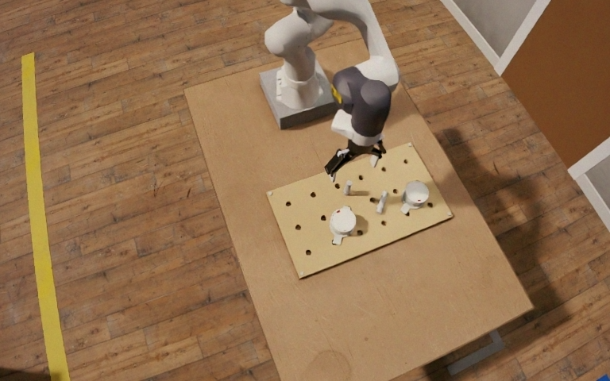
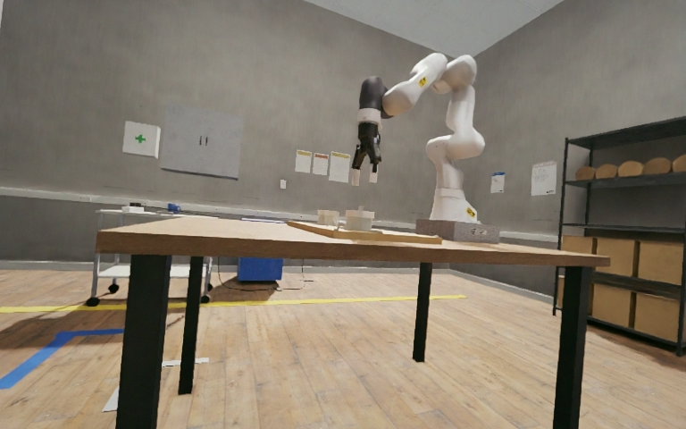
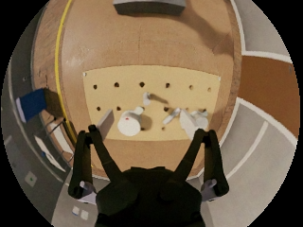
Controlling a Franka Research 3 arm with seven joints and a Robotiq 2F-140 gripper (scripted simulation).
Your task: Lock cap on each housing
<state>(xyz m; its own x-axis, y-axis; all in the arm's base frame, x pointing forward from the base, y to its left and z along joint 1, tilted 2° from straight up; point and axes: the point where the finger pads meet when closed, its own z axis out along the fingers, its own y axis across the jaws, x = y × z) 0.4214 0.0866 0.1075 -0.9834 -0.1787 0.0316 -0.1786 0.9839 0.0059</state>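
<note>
The left housing [image 1: 343, 221] [image 2: 328, 217] [image 3: 130, 124] stands upright on the pale board [image 1: 280, 215] [image 3: 153, 76], with a round white cap on top. The cap has a red mark near its rim, and tabs stick out at the housing's foot. The right housing [image 1: 415, 193] [image 2: 359, 220] also stands upright with a white cap on; a finger partly covers it in the wrist view. How far each cap is turned cannot be told. My gripper [image 1: 353, 169] [image 2: 364, 177] [image 3: 147, 114] is open and empty, high above the board, pointing down.
A short grey peg [image 1: 348, 187] [image 3: 147, 98] stands upright on the board. Another grey peg [image 1: 381, 202] [image 3: 171, 115] is between the housings; it looks lying or tilted. The board has several dark holes. The grey robot base block [image 1: 303, 114] [image 2: 457, 230] is at the table's rear.
</note>
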